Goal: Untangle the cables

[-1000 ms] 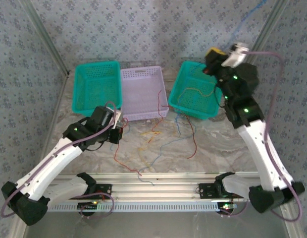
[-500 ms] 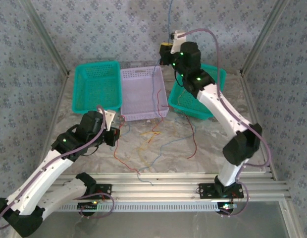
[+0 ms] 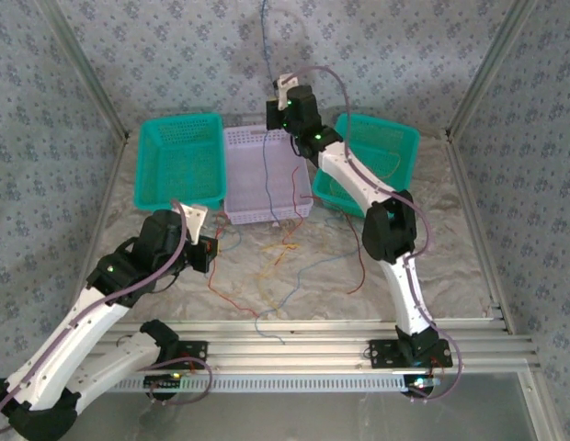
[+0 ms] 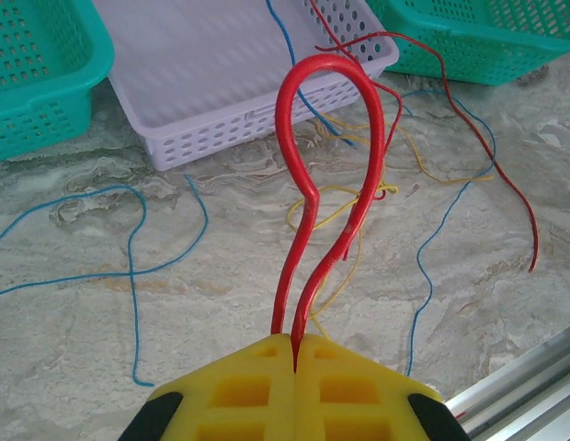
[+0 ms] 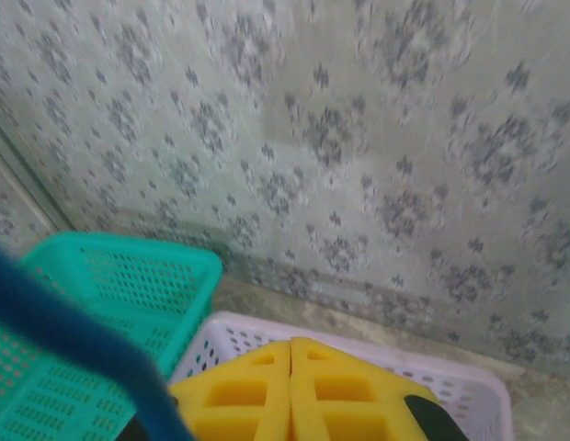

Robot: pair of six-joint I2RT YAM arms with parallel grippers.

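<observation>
Step in hand: separating single strands; each arm has one cable lifted away from the heap.
Left gripper [image 4: 294, 347]: pads pressed together on a doubled loop of red cable [image 4: 326, 69], held well above the table [image 3: 432, 248], just in front of the left teal basket [image 3: 179, 161].
Right gripper [image 5: 291, 354]: raised over the lilac basket [image 3: 244, 175], pads closed. It seems to pinch a blue cable [image 3: 264, 175], whose length hangs down into that basket.
Cables [image 3: 280, 253]: the remaining red, blue and yellow strands lie crossed on the table just before the baskets.
Next move calls for: probably lowering the blue cable fully into the lilac basket and releasing it. The left arm's grip on the red loop should keep the heap from dragging along.
Risk: the blue tail may snag other strands.
</observation>
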